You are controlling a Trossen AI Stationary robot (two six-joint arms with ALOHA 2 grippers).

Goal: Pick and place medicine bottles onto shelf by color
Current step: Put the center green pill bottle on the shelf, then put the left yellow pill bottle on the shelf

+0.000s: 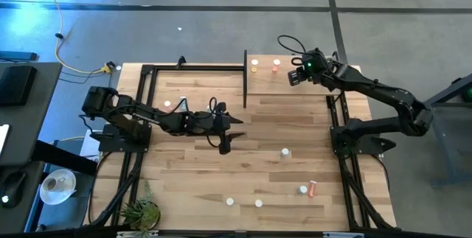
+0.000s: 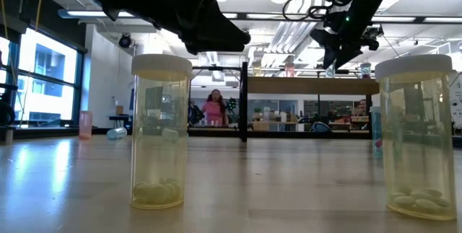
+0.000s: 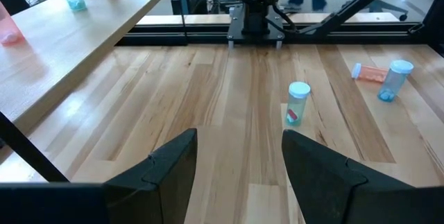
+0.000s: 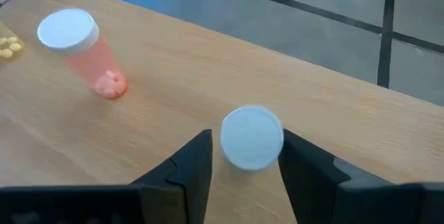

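Note:
My right gripper (image 4: 246, 161) hangs open over the shelf (image 1: 287, 89), pointing slantwise down. Its fingers stand on either side of a bottle's white cap (image 4: 251, 138); the cap hides the body, and a thin gap shows on one side. A pink bottle (image 4: 87, 50) stands on its base on the shelf (image 4: 208, 64) beside it, and a yellow one (image 1: 254, 65) stands farther along. My left gripper (image 3: 239, 161) is open above the middle of the table (image 1: 232, 133), holding nothing. A teal-capped bottle (image 3: 297, 102) stands on the table ahead of it.
Loose bottles stand on the table: one right of centre (image 1: 285, 152), a teal one (image 1: 303, 189) beside a lying pink one (image 1: 313, 188), two near the front edge (image 1: 230, 201), two at the left (image 1: 168, 104). Two yellowish bottles (image 2: 160, 132) fill the low view. A dark post (image 1: 245, 76) bounds the shelf's left end.

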